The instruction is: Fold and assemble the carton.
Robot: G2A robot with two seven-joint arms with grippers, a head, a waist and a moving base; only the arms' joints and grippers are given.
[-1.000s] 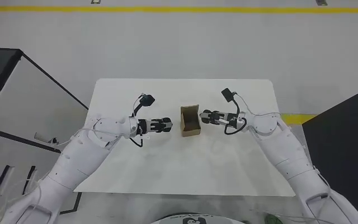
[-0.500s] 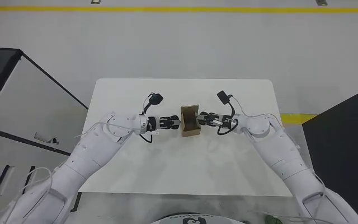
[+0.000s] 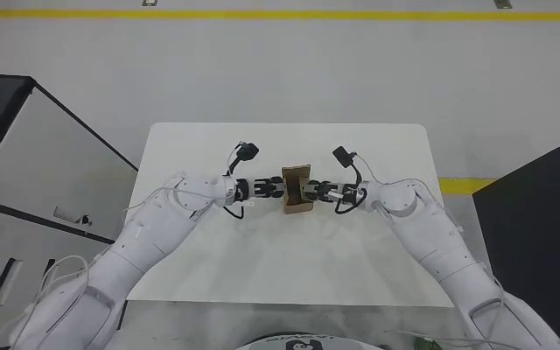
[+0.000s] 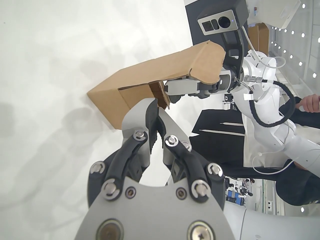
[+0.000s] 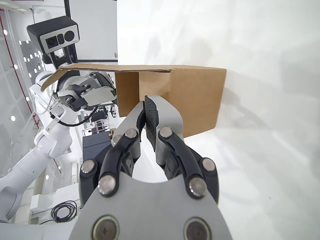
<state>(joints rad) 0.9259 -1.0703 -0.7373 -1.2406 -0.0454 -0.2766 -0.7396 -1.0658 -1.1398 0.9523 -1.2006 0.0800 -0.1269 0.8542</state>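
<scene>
The open brown cardboard carton [image 3: 297, 198] is lying mid-table on the white table [image 3: 350, 262]. The left gripper [image 3: 278, 187], fingers closed, is sitting at its left end. The right gripper [image 3: 314, 190], also closed, is sitting at its right end.

Carton [image 3: 297, 188]: plain brown cardboard. Table [image 3: 262, 262]: white. Left gripper [image 4: 155, 112] and right gripper [image 5: 147, 109]: silver-grey metal, black links, black pads [image 5: 150, 112] with fine dotted texture. Arms [image 3: 157, 227]: white. Floor [image 3: 280, 79]: pale grey, yellow stripe [image 3: 280, 14] along far side. Panel [image 3: 525, 219] at right: black.
</scene>
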